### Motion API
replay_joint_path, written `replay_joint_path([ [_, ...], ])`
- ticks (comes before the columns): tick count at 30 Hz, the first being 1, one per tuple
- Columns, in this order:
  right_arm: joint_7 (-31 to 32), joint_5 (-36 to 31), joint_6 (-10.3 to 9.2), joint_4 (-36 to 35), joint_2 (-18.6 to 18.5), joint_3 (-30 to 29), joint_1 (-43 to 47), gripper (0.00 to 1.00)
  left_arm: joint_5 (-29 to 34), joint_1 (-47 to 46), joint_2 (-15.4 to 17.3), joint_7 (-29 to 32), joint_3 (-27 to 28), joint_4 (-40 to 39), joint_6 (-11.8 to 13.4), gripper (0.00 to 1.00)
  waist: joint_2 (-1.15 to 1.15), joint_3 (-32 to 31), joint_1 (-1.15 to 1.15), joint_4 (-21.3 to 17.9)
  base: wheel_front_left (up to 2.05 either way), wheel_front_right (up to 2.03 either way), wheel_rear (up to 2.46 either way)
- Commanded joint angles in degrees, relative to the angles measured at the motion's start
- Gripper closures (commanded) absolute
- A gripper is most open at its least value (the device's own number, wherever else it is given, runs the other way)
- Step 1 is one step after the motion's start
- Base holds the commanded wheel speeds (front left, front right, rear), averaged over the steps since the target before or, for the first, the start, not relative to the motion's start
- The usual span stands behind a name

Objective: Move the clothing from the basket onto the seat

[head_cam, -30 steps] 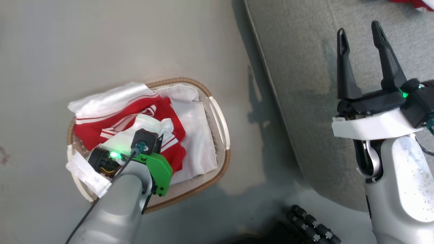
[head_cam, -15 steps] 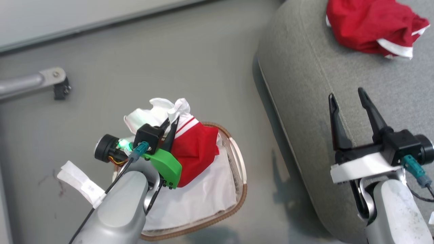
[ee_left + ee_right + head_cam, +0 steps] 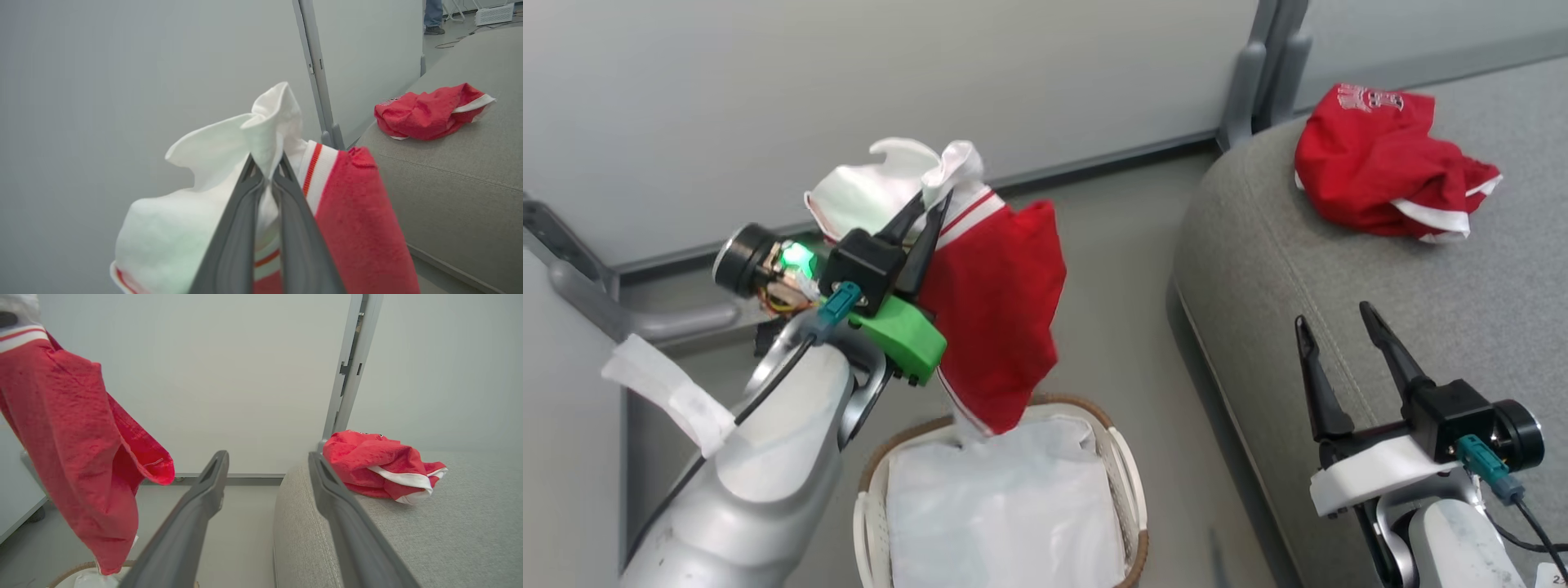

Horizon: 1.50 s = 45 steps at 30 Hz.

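My left gripper [image 3: 935,200] is shut on the white part of a red and white garment [image 3: 1001,310], which hangs in the air above the basket [image 3: 1123,461]. The left wrist view shows the same pinch, with white cloth bunched between the fingertips of the left gripper [image 3: 266,162] and the red cloth [image 3: 359,228] drooping to the right. Inside the basket lies the white liner [image 3: 1005,510]. A second red garment [image 3: 1380,163] lies crumpled on the grey seat [image 3: 1339,269]. My right gripper [image 3: 1331,314] stands open over the seat's front edge, holding nothing.
A pale wall panel with a grey upright post [image 3: 1250,73] stands behind the basket and seat. A grey metal leg [image 3: 645,322] crosses the floor at the left. In the right wrist view the hanging garment [image 3: 77,457] is left of the open fingers [image 3: 204,498].
My left gripper has lifted the red and white garment up out of the basket, leaving the liner inside. The head camera has tilted up, so the whole picture has shifted. The right gripper stays open.
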Motion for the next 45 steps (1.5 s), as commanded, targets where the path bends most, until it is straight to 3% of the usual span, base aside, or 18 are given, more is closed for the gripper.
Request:
replay_joint_path([
  [1, -0.14, 0.20, -0.08, 0.20, -0.20, 0.33, 1.18, 0.00, 0.53, -1.58, 0.68, 0.37, -0.70, -1.11, -0.32, 1.00, 0.00, -4.29, 0.01, 1.74, 0.00, 0.00, 0.00],
  [13, -0.14, 1.31, -0.08, 1.24, -0.19, 5.25, 0.09, 0.00, -2.47, -9.54, 3.52, 4.19, -2.88, -6.75, -0.30, 1.00, 0.00, -5.89, 0.01, 2.07, 0.00, 0.00, 0.00],
  [25, -0.14, -0.06, -0.08, 4.43, -0.19, 14.29, -3.50, 0.00, -3.75, -13.31, 2.10, 6.01, -6.72, -8.76, -0.27, 1.00, 0.00, -6.49, 0.01, 4.06, 0.00, 0.00, 0.00],
  [35, -0.14, 1.61, -0.08, 17.32, -0.19, 22.62, -15.64, 0.00, -4.95, -15.96, -0.66, 5.64, -11.77, -10.47, -0.28, 1.00, 0.00, -6.16, 0.01, 6.60, 0.00, 0.00, 0.00],
  [42, -0.14, 3.74, -0.08, 22.80, -0.18, 24.43, -19.73, 0.00, -5.93, -15.18, -1.13, 5.39, -14.37, -12.71, -0.28, 1.00, 0.00, -6.10, 0.01, 8.45, 0.00, 0.00, 0.00],
  [43, -0.14, 4.07, -0.08, 23.11, -0.19, 24.56, -20.07, 0.07, -6.02, -14.86, -1.09, 5.33, -14.55, -13.03, -0.28, 1.00, 0.00, -6.11, 0.01, 8.65, 0.00, 0.00, 0.00],
  [44, -0.14, 4.52, -0.08, 23.23, -0.20, 24.79, -20.46, 0.63, -6.30, -14.40, -0.98, 5.29, -14.71, -13.29, -0.28, 1.00, 0.00, -6.12, 0.01, 8.81, 0.00, 0.00, 0.00],
  [45, -0.14, 4.71, -0.08, 23.32, -0.20, 24.91, -20.64, 0.85, -6.49, -14.04, -0.86, 5.29, -14.79, -13.43, -0.28, 1.00, 0.00, -6.13, 0.01, 8.93, 0.00, 0.00, 0.00],
])
